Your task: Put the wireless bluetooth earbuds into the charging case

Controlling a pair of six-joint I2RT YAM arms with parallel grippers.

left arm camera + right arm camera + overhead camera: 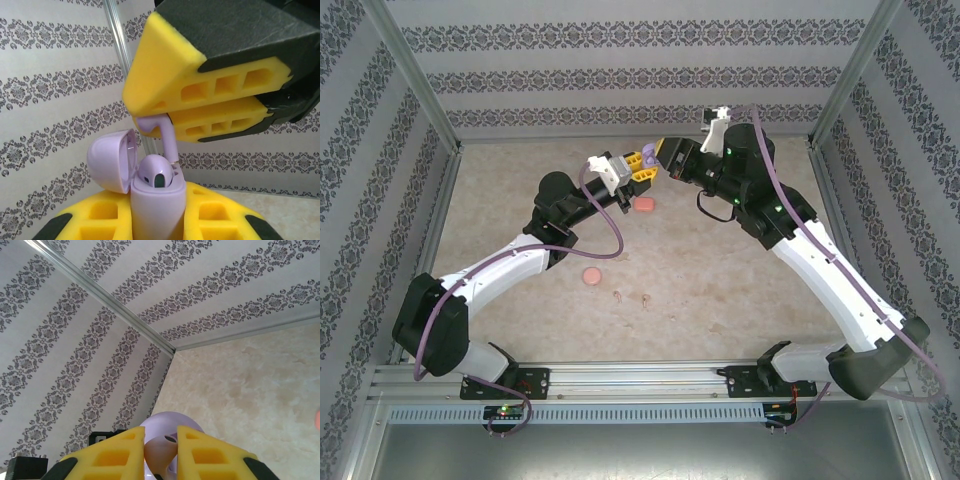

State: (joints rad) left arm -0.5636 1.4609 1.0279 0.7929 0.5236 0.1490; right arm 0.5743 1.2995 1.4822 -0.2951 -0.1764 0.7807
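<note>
Beige mottled table (720, 270), patterned wallpaper walls (620, 70) all round. Both arms meet up off the surface near the back middle. Left gripper (156, 220) is clamped on the purple case (152, 205). The case is upright, lid (112, 160) flipped open to the left in the left wrist view. It has a seated bud (156, 175) in it, head sticking out. Right gripper (145, 117) hangs above the case, pinched on the second bud (165, 132): head between the pads, stem pointing down, tip at the case mouth just beside the seated bud. Can't tell how far in it is. In the right wrist view the yellow fingers (125, 455) stand close together with a pale bit between them, and the purple lid is just behind. On the table: coral case (643, 204) below the grippers, pink case (590, 274) nearer the bases, two pale buds (617, 295) (645, 297) near it, apart from each other.
</note>
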